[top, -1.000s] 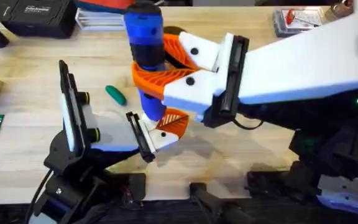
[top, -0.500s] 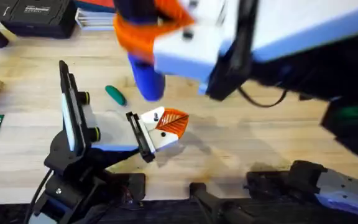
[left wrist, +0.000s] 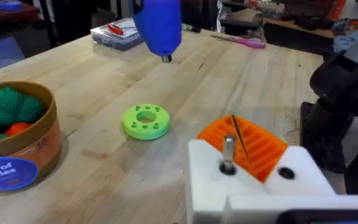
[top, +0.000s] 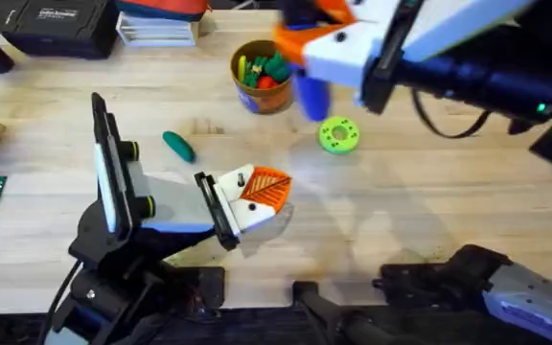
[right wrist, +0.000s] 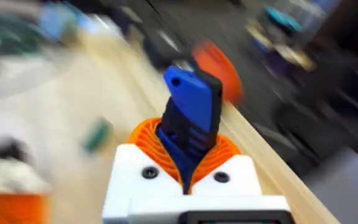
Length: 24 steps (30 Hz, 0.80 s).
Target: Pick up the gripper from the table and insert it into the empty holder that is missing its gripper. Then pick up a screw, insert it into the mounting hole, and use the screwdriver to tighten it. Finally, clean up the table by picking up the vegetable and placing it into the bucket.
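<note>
Blue pen-shaped screwdriver [right wrist: 190,127] clamped in my right gripper [top: 329,43], at one o'clock above the table. Left gripper [top: 242,196]: empty. Teal vegetable [top: 177,146] lies at ten o'clock; brown bucket [top: 261,99] at twelve.

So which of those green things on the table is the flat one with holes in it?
The bright green disc, lying flat right of the bucket. The other loose green piece, the teal vegetable, is a smooth oblong with no holes, left of the bucket.

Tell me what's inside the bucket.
The bucket holds small green, yellow and red toys heaped near the rim. Whatever lies beneath that heap is hidden. The teal vegetable lies on the table.
</note>
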Each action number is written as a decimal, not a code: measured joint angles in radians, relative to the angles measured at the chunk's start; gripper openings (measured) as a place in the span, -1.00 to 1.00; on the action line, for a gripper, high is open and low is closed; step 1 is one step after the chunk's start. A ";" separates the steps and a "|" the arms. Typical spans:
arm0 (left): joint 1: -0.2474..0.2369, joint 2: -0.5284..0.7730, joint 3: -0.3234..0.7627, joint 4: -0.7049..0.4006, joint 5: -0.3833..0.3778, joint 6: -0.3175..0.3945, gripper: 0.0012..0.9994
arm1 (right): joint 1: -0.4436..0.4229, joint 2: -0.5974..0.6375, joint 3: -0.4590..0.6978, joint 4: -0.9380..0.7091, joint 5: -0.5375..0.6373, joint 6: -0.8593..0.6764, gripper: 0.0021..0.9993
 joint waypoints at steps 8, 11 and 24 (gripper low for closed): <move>0.000 0.000 0.000 0.000 0.000 0.000 -0.99 | -0.270 0.130 0.004 -0.203 0.303 -0.304 -0.96; 0.000 0.000 0.000 0.000 0.000 0.000 -0.99 | -0.341 0.236 0.004 -0.220 0.421 -0.459 -0.96; 0.000 0.000 0.000 0.000 0.000 0.000 -0.99 | -0.439 0.639 0.004 -0.215 0.630 -0.837 -0.96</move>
